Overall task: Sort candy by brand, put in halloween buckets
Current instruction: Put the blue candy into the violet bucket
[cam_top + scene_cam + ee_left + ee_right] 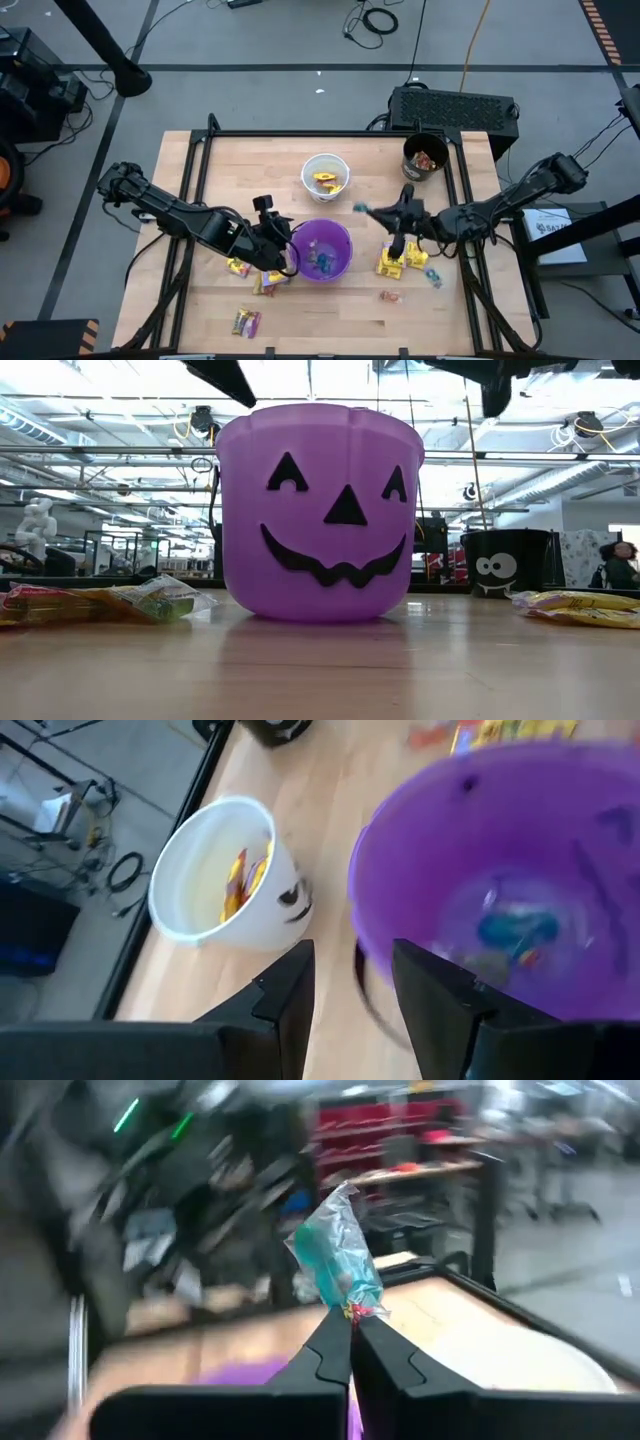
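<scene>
Meanwhile right end effector (351, 1342) pinches blue-green candy (335, 1260) beside purple bucket (322, 250)

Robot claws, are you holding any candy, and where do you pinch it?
The right gripper pinches a blue-green candy by its twisted wrapper end. The left gripper holds nothing.

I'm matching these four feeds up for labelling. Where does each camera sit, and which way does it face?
High view: overhead, straight down on the table; both arms show.
Low view: table height, level across; purple bucket fills it, arms only at the top edge.
Left wrist view: past the left gripper beside the white bucket.
Right wrist view: right gripper pinching a blue-green candy.
The purple bucket appears in all four views.
</scene>
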